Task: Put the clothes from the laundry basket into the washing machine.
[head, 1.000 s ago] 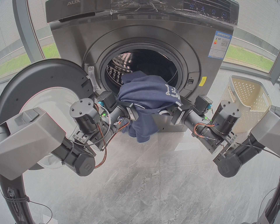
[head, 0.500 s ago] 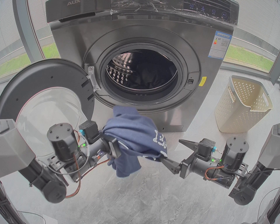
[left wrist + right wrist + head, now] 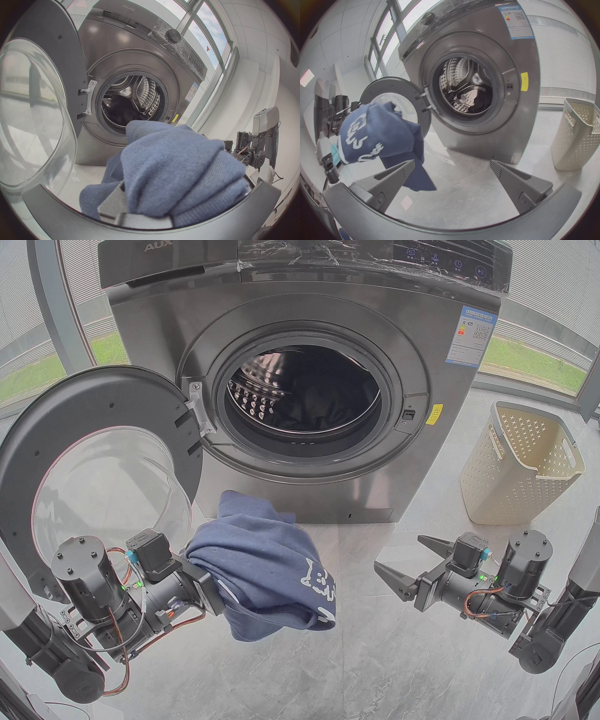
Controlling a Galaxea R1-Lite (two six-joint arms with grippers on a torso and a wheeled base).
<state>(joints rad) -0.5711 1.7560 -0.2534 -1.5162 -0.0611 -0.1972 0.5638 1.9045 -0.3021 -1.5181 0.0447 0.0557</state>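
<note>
A navy sweater (image 3: pixel 262 562) with white print hangs in front of the washing machine (image 3: pixel 156 321), below its open drum mouth (image 3: pixel 303 390). My left gripper (image 3: pixel 215 593) is shut on the sweater, and the cloth (image 3: pixel 175 168) drapes over its fingers and hides them. My right gripper (image 3: pixel 400 554) is open and holds nothing. It sits to the right of the sweater and apart from it, low over the floor. From the right wrist, the open gripper (image 3: pixel 451 162) faces the machine with the sweater (image 3: pixel 378 134) off to one side. Dark clothing (image 3: pixel 328 405) lies inside the drum.
The round machine door (image 3: pixel 94 446) stands swung open on the left, close to my left arm. A cream perforated laundry basket (image 3: pixel 525 465) stands on the floor to the right of the machine. Grey tiled floor (image 3: pixel 350 646) lies between the arms.
Both arms have drawn back and down from the drum mouth, bringing the sweater out with them. The right gripper has come off the sweater and is open. The sweater now hangs from the left gripper alone.
</note>
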